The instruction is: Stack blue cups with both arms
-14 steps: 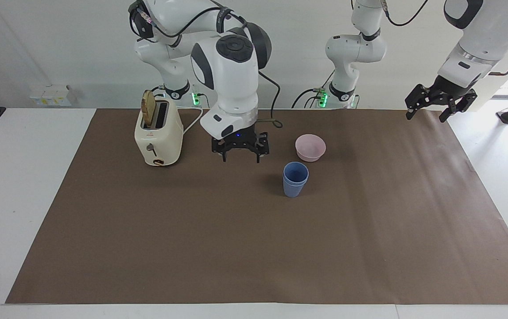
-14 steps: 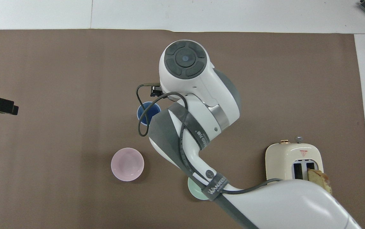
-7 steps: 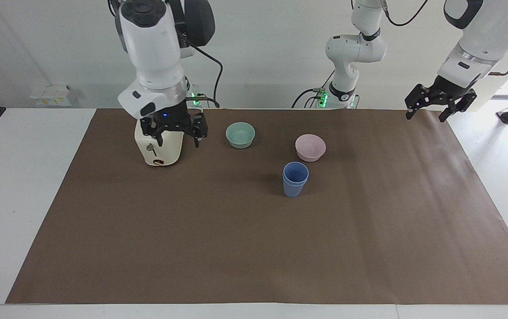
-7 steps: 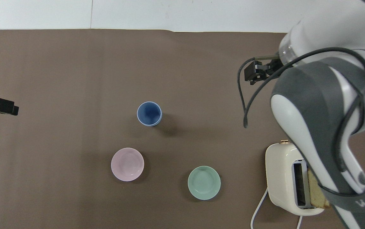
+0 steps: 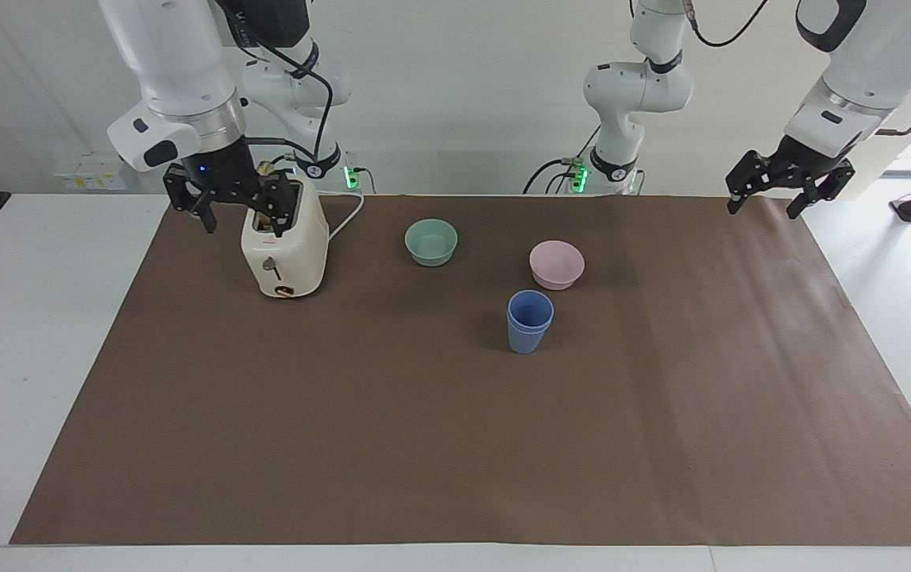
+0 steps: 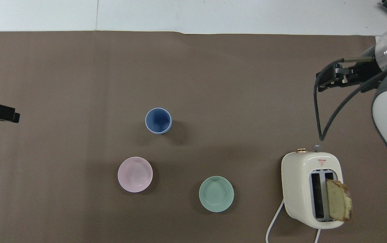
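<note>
Two grippers hang empty at the table's ends, and both are well apart from the stack. The right gripper (image 5: 234, 210) is out past the toaster at the right arm's end, jaws spread wide and holding nothing. The left gripper (image 5: 777, 202) waits over the corner of the brown paper mat (image 5: 455, 445) at the left arm's end, equally wide and empty.

Nearest the robots stand the toaster, with a slice of bread (image 6: 338, 199) sticking up from one slot, and the mint-green bowl (image 5: 431, 242). The pink bowl (image 5: 557, 264) lies slightly farther out. The blue cups (image 5: 530, 322) are farther still, just beside the pink bowl and near the middle of the mat. One is nested inside the other, upright, with the long axis vertical and the mouth open upward.

From either claw the stack lies inward toward the table's middle, so neither arm has a clear advantage. Judging by the nested cups, the stacking looks done, and any coming move is probably a retreat.

A second ago the right gripper hung lower, near the blue cups, its arm hiding much of the mint-green bowl. It has since swung out toward the table's end. The left gripper and the cups have not shifted.
</note>
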Robot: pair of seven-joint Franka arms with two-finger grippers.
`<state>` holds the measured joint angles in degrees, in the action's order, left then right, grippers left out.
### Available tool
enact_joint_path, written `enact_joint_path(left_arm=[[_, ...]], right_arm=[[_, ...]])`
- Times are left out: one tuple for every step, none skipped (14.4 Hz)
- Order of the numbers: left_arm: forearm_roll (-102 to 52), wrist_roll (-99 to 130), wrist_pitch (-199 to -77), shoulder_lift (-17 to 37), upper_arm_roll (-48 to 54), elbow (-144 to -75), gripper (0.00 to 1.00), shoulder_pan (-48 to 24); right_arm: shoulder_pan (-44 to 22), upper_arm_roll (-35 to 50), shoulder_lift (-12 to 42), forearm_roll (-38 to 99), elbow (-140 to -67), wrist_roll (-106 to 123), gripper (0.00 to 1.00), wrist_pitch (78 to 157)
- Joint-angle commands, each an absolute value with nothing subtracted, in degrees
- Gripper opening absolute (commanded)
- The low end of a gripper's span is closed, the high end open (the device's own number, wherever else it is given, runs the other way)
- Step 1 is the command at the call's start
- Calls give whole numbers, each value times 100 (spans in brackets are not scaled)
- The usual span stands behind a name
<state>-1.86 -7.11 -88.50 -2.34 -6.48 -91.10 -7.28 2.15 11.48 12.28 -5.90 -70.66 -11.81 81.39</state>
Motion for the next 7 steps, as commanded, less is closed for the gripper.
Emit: enact_joint_path(left_arm=[[-132,-712,-8807,-211,-650,-9009,100,-738],[-141,-703,-8815,-211,-650,-9009,100,-738],[-141,-703,-8807,-211,-650,-9009,100,-738],[-141,-712,-8807,-211,-650,-9009,100,-738],[-149,-703,-8807,-211,-642,-9017,100,-738],[-149,-703,-8789,-211,-642,-9018,100,-747],[-149,-703,-8746,-220,-642,-9018,100,-738]], right_arm=[[535,1222,573,-370,-8232,-1037,100,8699],[614,1222,415,-326,-8540,-994,100,8945],[589,1222,326,-325,-8691,-1054,100,9052],[563,1222,308,-325,-8710,-1116,100,9044],[554,1230,308,-316,-8710,-1308,100,9044],[545,1248,308,-316,-8710,-1475,100,9053],[536,1257,308,-325,-8701,-1485,100,9061]])
